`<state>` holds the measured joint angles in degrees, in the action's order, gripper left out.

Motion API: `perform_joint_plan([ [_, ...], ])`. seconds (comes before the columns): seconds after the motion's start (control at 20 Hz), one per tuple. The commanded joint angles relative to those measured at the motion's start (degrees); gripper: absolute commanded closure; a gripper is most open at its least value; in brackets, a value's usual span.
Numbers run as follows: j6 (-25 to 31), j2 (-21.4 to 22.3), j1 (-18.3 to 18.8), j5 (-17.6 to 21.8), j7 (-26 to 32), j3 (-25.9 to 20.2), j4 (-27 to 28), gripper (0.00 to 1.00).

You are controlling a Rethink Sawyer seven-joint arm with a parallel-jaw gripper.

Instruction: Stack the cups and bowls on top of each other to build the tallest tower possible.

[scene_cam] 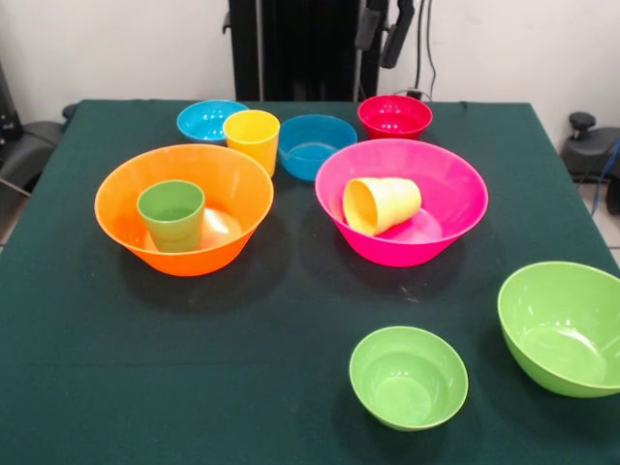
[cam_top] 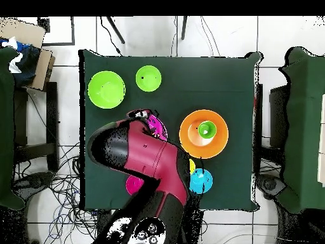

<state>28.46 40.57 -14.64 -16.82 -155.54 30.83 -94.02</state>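
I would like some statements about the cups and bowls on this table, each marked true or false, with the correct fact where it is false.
1. The green cup stands upright inside the large orange bowl. True.
2. The cup in the large pink bowl stands upright. False: this pale yellow cup lies on its side.
3. The small green bowl holds a cup. False: it is empty.
4. The orange-yellow cup stands on the table, not in a bowl. True.
5. The red bowl is stacked on the darker blue bowl. False: they sit apart.
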Motion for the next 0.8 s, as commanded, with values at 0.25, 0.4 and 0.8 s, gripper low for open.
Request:
perform_joint_plan([
  [0.25,6.89,-5.40,-1.00,1.69,-3.20,-6.88,2.66,0.00],
  [0.4,7.43,-5.97,-1.17,1.29,-3.73,-6.74,3.67,0.00],
  [0.8,7.21,-8.54,-1.58,-0.35,-6.19,-6.42,6.84,0.00],
])
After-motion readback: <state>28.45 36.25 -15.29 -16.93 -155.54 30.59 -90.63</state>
